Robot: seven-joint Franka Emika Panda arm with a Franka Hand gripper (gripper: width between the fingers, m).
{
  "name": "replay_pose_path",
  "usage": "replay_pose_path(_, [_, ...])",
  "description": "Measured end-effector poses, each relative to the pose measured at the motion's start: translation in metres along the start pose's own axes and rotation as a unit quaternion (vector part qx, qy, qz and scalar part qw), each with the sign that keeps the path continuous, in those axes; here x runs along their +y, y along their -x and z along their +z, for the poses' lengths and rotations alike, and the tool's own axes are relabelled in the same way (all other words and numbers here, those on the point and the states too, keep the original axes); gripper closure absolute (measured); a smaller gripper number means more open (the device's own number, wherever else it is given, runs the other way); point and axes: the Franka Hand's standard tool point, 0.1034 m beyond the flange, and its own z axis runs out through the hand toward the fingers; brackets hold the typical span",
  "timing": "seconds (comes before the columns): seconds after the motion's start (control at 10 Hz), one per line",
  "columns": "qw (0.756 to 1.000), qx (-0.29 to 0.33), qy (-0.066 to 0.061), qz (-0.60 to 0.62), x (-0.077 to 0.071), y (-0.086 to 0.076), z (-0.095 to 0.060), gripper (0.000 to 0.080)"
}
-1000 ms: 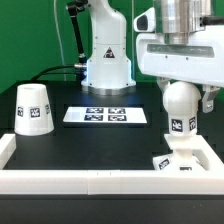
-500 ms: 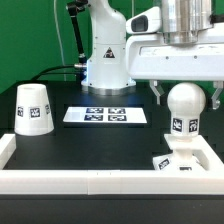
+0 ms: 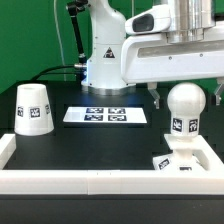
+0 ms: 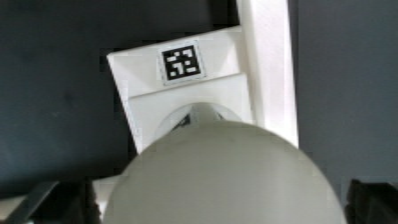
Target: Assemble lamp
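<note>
Black tabletop (image 3: 100, 140) fills the middle of the exterior view, edged along the bottom of the frame by a white rail (image 3: 90, 182). The white robot arm (image 3: 105, 55) rises at the upper centre and reaches across to the upper right. The marker board (image 3: 105, 115) lies flat at the centre, showing 4 tags.

At the exterior view's left, the shade (image 3: 33, 108) stands upright near the rail. Its long axis is vertical, wide end on the table and narrow end up, with 1 tag facing the camera.

At the lower right, the bulb (image 3: 185, 105) stands upright on the base (image 3: 170, 162). Its long axis is vertical too, round head up and tagged neck down. The base lies flat in the corner of the rail.

The gripper (image 3: 185, 95) hangs over the bulb's head with its 2 fingers (image 3: 156, 97) spread wide, 1 on each side and both clear of the head. It pinches nothing. In the wrist view, the rounded head looms large with the tagged base beyond it.
</note>
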Motion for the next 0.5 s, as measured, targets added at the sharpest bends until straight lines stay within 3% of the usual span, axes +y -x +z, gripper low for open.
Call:
replay_pose_path(0.1, [0.998, 0.002, 0.002, -0.057, 0.0006, -0.0006, -0.0001, 0.0100])
replay_pose_path(0.3, [0.972, 0.030, 0.023, -0.232, 0.0033, -0.0054, -0.0005, 0.0100])
replay_pose_path(0.5, [0.940, 0.039, 0.033, -0.337, 0.0025, -0.0096, -0.0022, 0.0100])
